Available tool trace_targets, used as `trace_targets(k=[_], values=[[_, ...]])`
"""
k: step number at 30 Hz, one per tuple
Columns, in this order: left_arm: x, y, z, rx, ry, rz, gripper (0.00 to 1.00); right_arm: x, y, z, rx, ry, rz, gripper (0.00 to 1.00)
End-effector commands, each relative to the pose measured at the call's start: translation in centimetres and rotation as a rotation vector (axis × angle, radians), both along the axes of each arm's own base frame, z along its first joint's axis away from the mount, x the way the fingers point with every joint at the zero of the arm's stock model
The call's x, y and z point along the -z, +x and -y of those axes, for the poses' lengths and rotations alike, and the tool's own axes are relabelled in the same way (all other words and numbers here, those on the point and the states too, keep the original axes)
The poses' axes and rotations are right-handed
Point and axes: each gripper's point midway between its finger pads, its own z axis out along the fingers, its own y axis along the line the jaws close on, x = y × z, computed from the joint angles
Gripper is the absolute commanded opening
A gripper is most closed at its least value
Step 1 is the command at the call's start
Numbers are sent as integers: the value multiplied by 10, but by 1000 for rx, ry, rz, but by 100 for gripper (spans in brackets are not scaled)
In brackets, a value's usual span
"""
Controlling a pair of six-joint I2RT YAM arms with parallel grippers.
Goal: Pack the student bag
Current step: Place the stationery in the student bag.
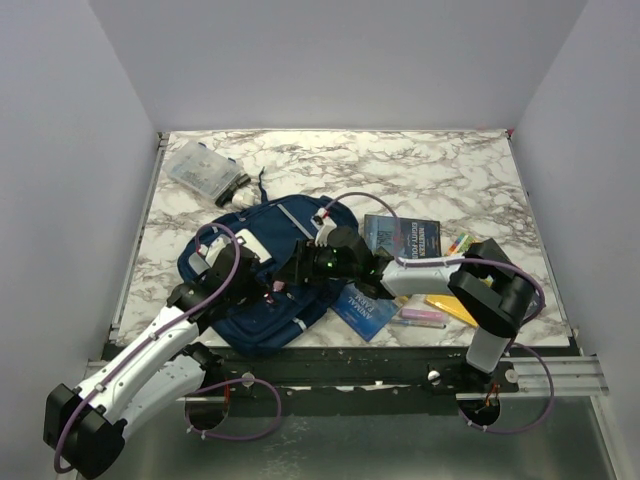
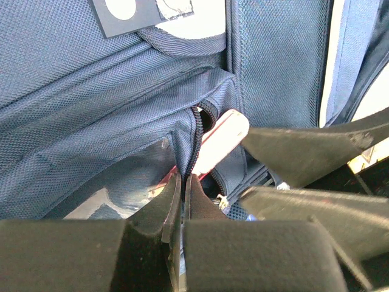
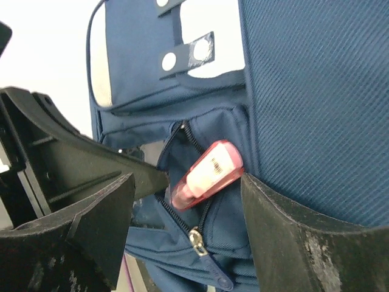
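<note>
The student bag [image 1: 262, 322] lies flat on the near-left part of the table [image 1: 420, 170], one corner almost at the near edge. Marble stretches behind it toward the back wall, with a plastic box [image 1: 203, 172] at the back left and books [image 1: 402, 238] just to its right. Both arms meet over its front pocket. The left fingers [image 2: 159, 213] are clenched on the fabric beside the zip. The right fingers [image 3: 106, 210] stand spread, straddling the pocket mouth where a pink tube [image 3: 206, 175] pokes out.
</note>
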Motion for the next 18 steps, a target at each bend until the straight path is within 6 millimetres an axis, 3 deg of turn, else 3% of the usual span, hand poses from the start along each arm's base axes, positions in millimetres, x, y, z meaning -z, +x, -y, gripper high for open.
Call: trace_targets(k=[1,3,7,11,18], values=[[-11,4,13,32,-73,44,0,-11,14,7,-55,-24,39,70],[-9,4,12,30,-68,47,0,-12,23,8,-72,-14,56,60],[-8,2,10,23,-74,51,0,-16,37,2,-108,8,76,54],[-12,4,11,29,-72,63,0,-6,30,-9,-169,36,24,44],[-12,3,13,39,-78,58,0,7,16,-10,-208,87,-29,40]])
